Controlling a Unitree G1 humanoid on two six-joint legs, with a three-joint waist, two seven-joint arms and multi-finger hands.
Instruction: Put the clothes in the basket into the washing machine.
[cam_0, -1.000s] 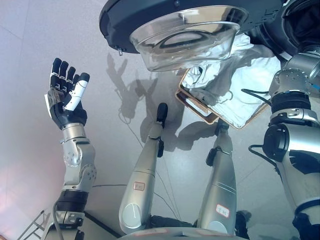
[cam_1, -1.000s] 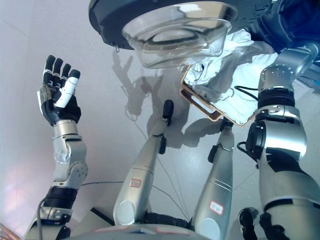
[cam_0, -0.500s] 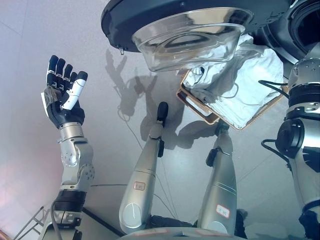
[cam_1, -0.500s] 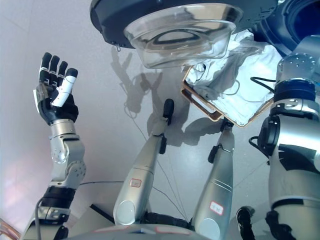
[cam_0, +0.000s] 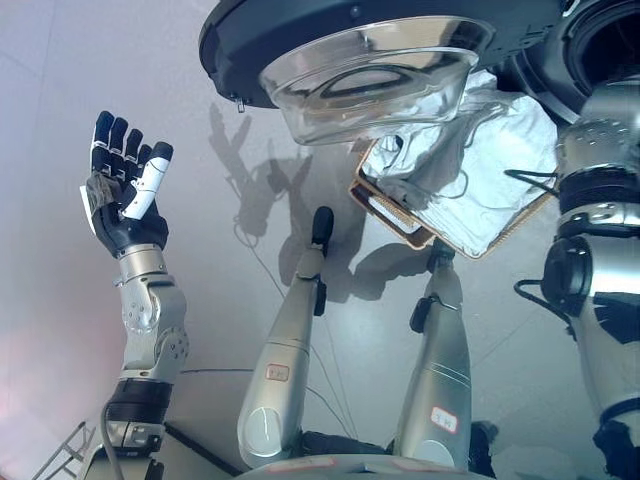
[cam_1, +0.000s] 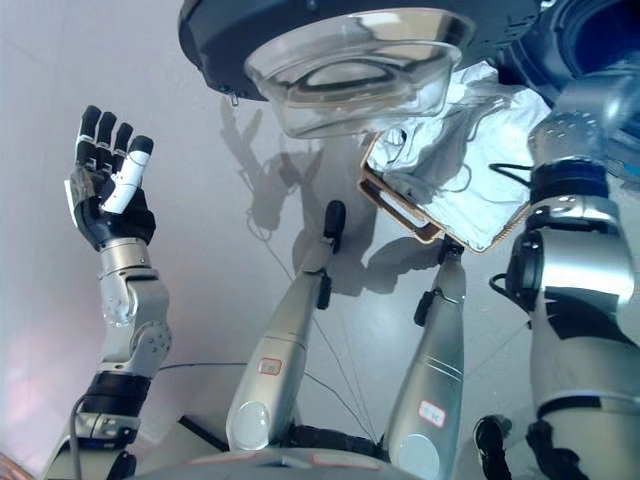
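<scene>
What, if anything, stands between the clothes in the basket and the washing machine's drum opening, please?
The open door with its glass bowl hangs over the basket and white clothes, but the drum opening beside them looks unblocked.

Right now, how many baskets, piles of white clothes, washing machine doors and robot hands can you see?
Baskets: 1, the basket
White clothes piles: 1, the white clothes in it
Washing machine doors: 1, the open door
Robot hands: 1, the left hand, fingers straight
Total: 4
</scene>
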